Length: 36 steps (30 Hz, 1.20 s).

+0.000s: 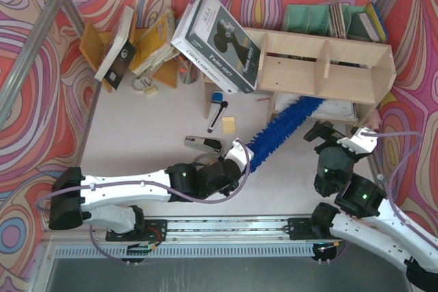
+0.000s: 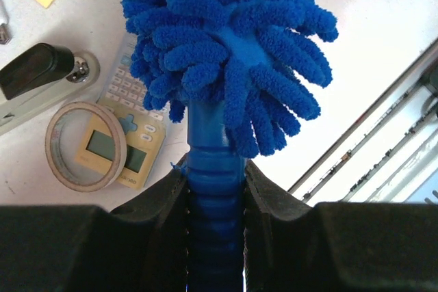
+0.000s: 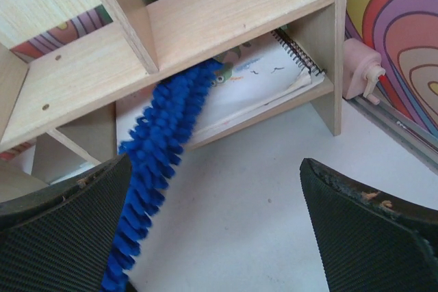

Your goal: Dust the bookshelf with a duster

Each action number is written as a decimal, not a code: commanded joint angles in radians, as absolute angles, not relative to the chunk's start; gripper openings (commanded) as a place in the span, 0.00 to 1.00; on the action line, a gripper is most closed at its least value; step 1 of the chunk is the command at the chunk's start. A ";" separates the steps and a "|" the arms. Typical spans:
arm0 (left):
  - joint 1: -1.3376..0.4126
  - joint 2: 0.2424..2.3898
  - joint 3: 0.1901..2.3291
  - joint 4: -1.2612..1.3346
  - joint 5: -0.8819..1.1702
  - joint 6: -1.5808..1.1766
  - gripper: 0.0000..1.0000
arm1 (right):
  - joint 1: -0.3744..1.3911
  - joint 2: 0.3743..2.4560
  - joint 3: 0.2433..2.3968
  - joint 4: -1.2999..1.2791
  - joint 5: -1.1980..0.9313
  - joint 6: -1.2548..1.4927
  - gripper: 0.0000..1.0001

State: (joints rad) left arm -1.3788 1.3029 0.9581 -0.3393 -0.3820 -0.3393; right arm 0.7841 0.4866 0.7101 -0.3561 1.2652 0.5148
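The blue fluffy duster (image 1: 282, 128) lies slanted from my left gripper (image 1: 241, 156) up into the lower tier of the pale plywood bookshelf (image 1: 328, 66). My left gripper (image 2: 215, 189) is shut on the duster's ribbed blue handle (image 2: 213, 196); the fluffy head (image 2: 226, 46) fills that view. In the right wrist view the duster (image 3: 161, 162) reaches under the shelf board (image 3: 205, 22), its tip over a spiral notebook (image 3: 260, 80). My right gripper (image 3: 215, 217) is open and empty over bare table in front of the bookshelf, also seen from above (image 1: 339, 143).
A stapler (image 1: 203, 143), a tape roll (image 2: 85, 145) and a calculator (image 2: 130, 128) lie by the left gripper. A yellow sticky note (image 1: 228, 124) and a marker (image 1: 215, 112) lie nearby. An orange book rack (image 1: 140, 42) and a large tilted book (image 1: 219, 42) stand at the back.
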 commanded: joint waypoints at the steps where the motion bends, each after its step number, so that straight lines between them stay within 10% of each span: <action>1: -1.361 1.297 0.953 -0.266 -0.464 -0.401 0.00 | 0.784 0.486 0.674 -0.354 1.248 0.553 0.99; 16: -1.338 1.291 0.918 -0.210 -0.615 -0.525 0.00 | 0.784 0.473 0.506 -0.299 1.194 0.567 0.99; 36: -1.335 1.555 1.193 -0.156 -0.333 -0.339 0.00 | 0.784 0.441 0.451 -0.209 1.150 0.500 0.99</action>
State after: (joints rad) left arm -1.3369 1.5322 1.1374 -0.2264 -0.3901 -0.3840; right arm 0.7841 0.4549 0.4641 -0.2340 1.1393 0.5083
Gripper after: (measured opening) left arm 0.343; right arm 0.987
